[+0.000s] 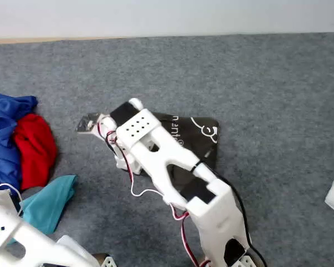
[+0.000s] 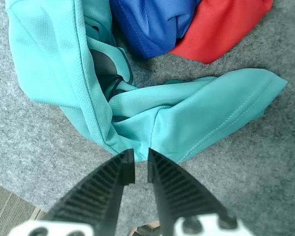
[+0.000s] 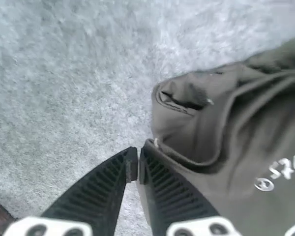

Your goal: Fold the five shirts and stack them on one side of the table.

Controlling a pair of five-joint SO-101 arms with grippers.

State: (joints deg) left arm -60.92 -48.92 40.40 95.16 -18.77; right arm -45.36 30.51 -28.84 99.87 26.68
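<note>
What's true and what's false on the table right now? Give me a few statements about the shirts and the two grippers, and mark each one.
1. The red shirt lies against the blue shirt. True.
2. The dark shirt is stacked on the red shirt. False: it lies by itself mid-table, partly under the right arm.
3. The left gripper is at the edge of the teal shirt. True.
4. The teal shirt is neatly folded. False: it is crumpled.
5. The right gripper is over the blue shirt. False: it is at the dark shirt's edge.
</note>
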